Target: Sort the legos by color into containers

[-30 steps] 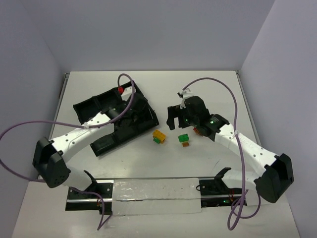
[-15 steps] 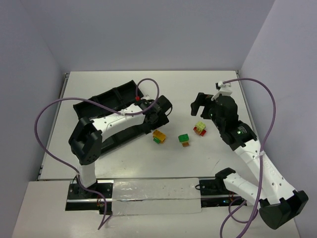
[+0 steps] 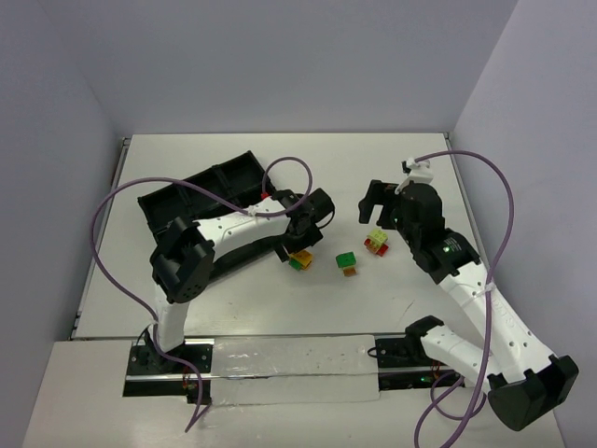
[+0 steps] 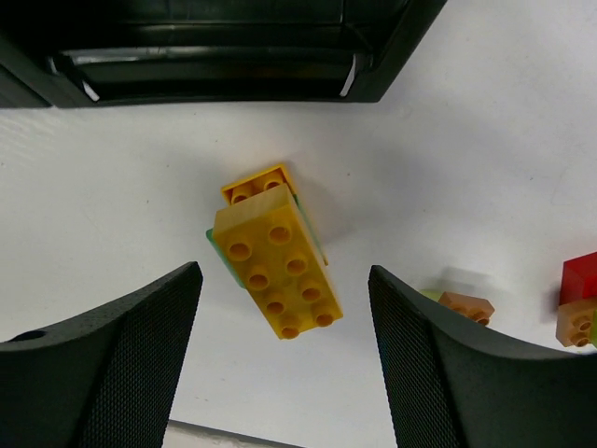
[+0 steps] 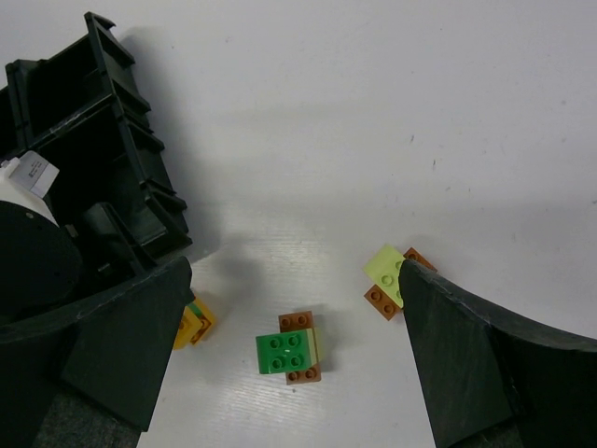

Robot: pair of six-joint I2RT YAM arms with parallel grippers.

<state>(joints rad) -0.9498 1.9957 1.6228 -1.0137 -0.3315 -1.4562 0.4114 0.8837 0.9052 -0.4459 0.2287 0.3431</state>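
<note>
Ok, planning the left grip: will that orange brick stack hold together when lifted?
The orange brick stack looks rigid and light, so probably liftable whole. Its layers sit skewed, so a pinch might twist them apart. Flat sides: unlikely to roll.

An orange lego stack (image 4: 277,271) on a green plate lies flat on the worktop, between the left gripper's (image 4: 284,280) fingertips. The black tray (image 4: 224,70) sits just beyond. A green-topped cluster (image 5: 291,350) and a yellow-green cluster (image 5: 387,273) lie to that gripper's right.
</note>
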